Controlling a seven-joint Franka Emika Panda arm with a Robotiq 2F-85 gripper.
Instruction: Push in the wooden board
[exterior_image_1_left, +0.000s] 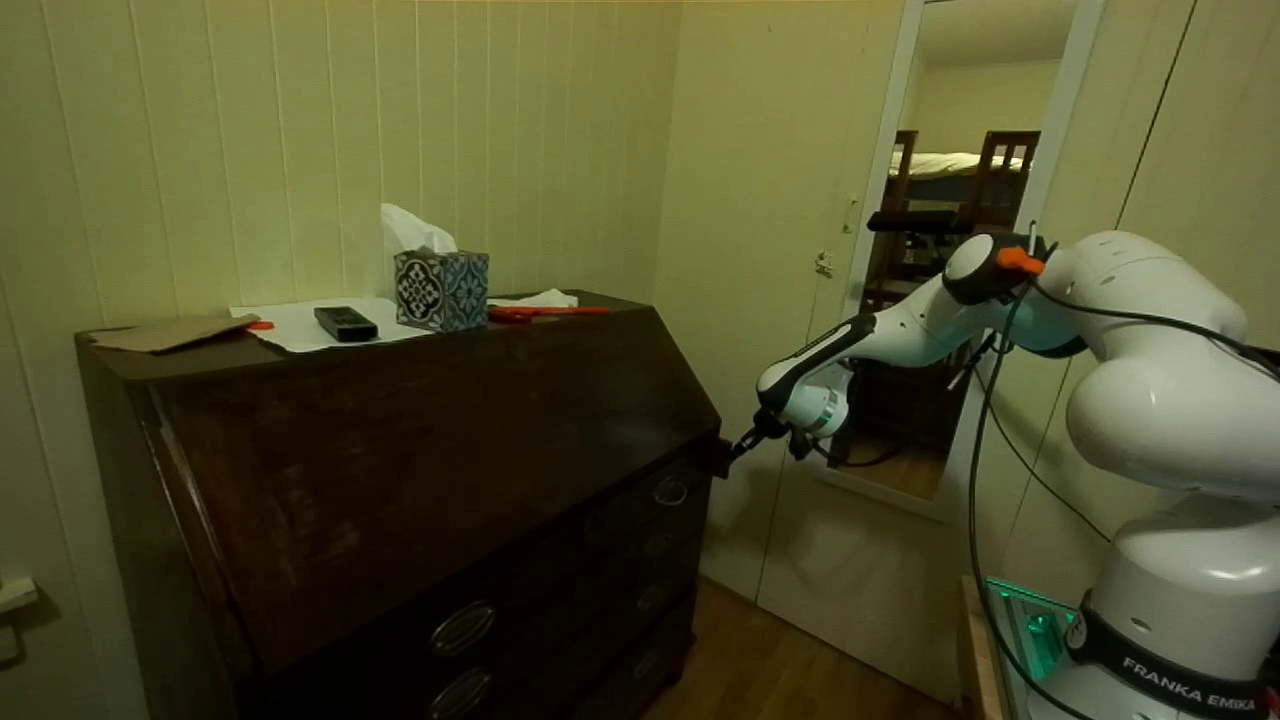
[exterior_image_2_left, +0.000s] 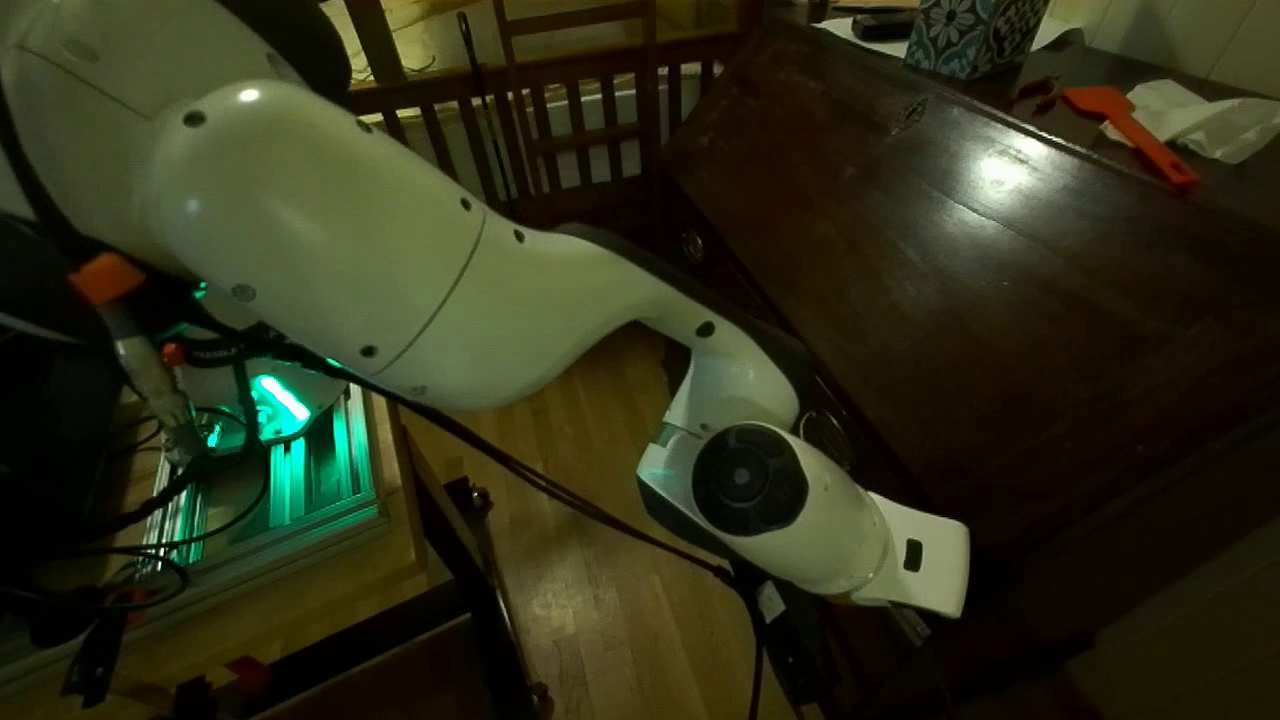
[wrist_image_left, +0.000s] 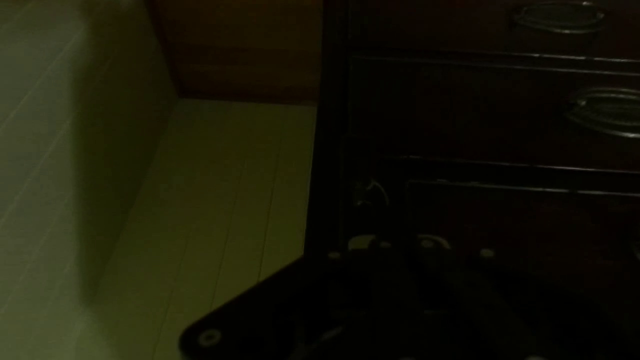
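At the right front corner of the dark-brown desk, just under the slanted front panel (exterior_image_1_left: 430, 460), a short dark end of the wooden board (exterior_image_1_left: 721, 458) sticks out; the rest of it is hidden inside the desk. My gripper (exterior_image_1_left: 738, 450) reaches down to this end from the right, its fingertips at or against it; whether they touch is hard to tell. The fingers lie close together with nothing seen between them, so it is shut. In the wrist view the gripper and the desk front merge in deep shadow. My wrist covers the fingertips in an exterior view from above.
Drawer fronts with oval metal handles (exterior_image_1_left: 463, 628) lie below the panel. On the desk top are a tissue box (exterior_image_1_left: 442, 290), a remote (exterior_image_1_left: 345, 324) and a red tool (exterior_image_2_left: 1130, 130). A pale panelled wall (wrist_image_left: 50, 150) stands close beside the desk.
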